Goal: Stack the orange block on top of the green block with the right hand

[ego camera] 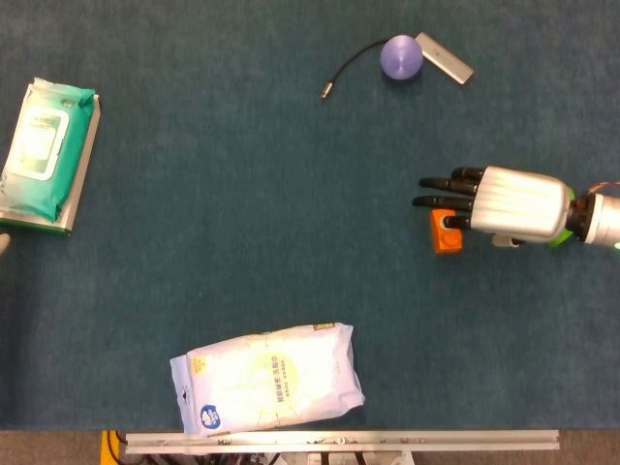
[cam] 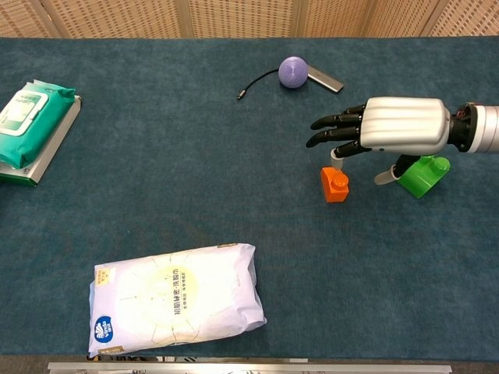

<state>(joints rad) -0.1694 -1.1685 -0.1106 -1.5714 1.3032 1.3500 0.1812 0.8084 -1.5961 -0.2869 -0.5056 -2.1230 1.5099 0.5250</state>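
The right robot hand [cam: 390, 136], fingers spread and holding nothing, is hovering just above the small orange plastic block [cam: 335, 185], which sits left of the green plastic block [cam: 422, 174], so it should descend squarely before pinching.

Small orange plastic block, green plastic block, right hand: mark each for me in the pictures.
small orange plastic block [cam: 335, 186], chest view, on its front face.
green plastic block [cam: 422, 175], chest view, on its visible side, right of the thumb.
right hand [cam: 390, 132], chest view, on its silver back.
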